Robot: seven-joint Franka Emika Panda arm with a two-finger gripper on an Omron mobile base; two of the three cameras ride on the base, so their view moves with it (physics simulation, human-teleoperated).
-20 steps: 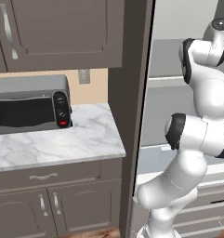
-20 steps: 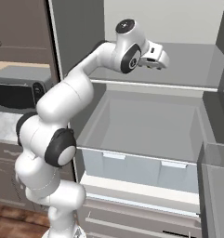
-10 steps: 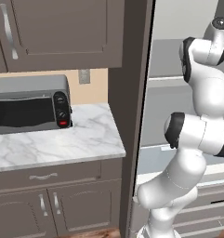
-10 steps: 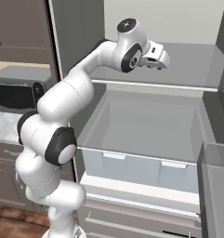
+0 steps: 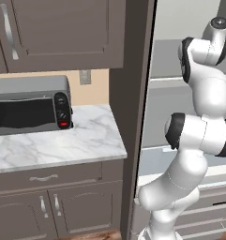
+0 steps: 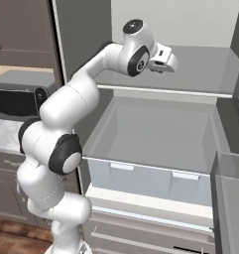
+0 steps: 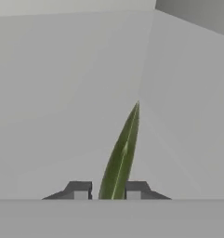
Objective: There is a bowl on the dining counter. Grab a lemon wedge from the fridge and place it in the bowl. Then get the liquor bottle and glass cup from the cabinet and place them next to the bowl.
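Hand view: one thin green-yellow wedge-shaped slice [image 7: 121, 155], seen edge-on, rises between my two dark finger tips [image 7: 81, 190], which are pressed in on it from both sides.
Count: one lemon wedge, one open grey-beige fridge [image 6: 155, 124], one black-and-silver microwave [image 5: 31, 104], one white marble countertop [image 5: 53, 140].
My gripper [image 6: 166, 57]: closed down on the wedge, pinching it; in the right base view it is reaching over the upper pale shelf [image 6: 200, 74] inside the fridge.
My arm [image 6: 66, 129]: rises from the base, bends at a dark elbow, then stretches up and forward into the fridge, wrist roughly level.
Wedge position: between my fingers, in front of a plain pale inner corner of the fridge; I cannot tell whether it touches the shelf.
Below my hand: a large translucent drawer bin [image 6: 155, 149], well under the shelf.
Left side: grey-brown cabinet doors [image 5: 58, 30] above the microwave, lower doors under the countertop.
In the way: the dark fridge side wall [image 5: 133, 108] stands between countertop and arm.
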